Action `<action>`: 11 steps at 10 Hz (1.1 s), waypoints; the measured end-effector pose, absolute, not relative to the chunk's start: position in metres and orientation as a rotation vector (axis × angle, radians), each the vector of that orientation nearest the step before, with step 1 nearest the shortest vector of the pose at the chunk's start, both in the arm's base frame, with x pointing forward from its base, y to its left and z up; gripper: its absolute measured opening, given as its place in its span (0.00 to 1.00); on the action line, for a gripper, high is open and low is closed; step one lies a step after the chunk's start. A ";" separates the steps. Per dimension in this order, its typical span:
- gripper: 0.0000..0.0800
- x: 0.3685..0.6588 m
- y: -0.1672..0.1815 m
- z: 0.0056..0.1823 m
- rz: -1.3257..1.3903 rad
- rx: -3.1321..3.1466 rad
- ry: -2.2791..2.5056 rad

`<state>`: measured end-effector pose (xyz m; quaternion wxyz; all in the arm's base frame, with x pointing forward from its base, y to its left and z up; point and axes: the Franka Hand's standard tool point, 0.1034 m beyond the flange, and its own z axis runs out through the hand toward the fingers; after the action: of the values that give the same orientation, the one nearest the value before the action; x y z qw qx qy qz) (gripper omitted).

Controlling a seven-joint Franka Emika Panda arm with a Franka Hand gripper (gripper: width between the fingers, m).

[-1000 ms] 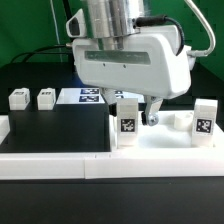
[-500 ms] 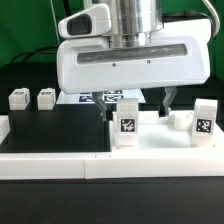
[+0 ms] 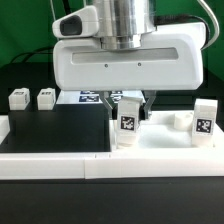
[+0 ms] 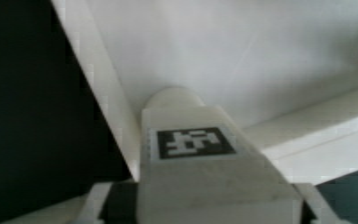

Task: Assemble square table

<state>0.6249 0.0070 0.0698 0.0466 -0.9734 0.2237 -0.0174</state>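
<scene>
Presently on record:

- Hand (image 3: 130, 106): low over the right half of the scene, jaws drawn in on either side of one upright leg (image 3: 127, 124), grasping it. The wrist view shows the hand (image 4: 197, 205) flanking this held leg (image 4: 194, 140), the leg's tag facing the camera.
- Square table slab (image 3: 160, 146): white, lying flat on the black worktop (image 3: 55, 130), near and right. The held leg stands at the slab's left edge. In the wrist view the slab (image 4: 247, 60) fills the ground behind the leg, with dark worktop beside its rim.
- Second leg (image 3: 204, 120): upright on the slab at the far right, tag toward the exterior camera, well apart from the hand.
- Two loose legs (image 3: 18, 98) (image 3: 46, 97): side by side on the worktop, far left, apart from the slab.
- Marker board (image 3: 90, 97): flat on the worktop, far centre, partly hidden behind the hand.
- White border rail (image 3: 50, 166): along the near edge.
</scene>
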 end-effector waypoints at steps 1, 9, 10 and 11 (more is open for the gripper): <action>0.37 0.626 0.005 0.069 -0.036 -2.858 1.028; 0.38 0.625 -0.001 0.065 0.071 -2.188 1.983; 0.66 0.625 -0.001 0.065 0.070 -2.194 1.976; 0.66 0.626 0.000 0.067 0.029 -2.402 1.709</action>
<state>0.6265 -0.0001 0.0668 0.0966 -0.8109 0.5771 0.0099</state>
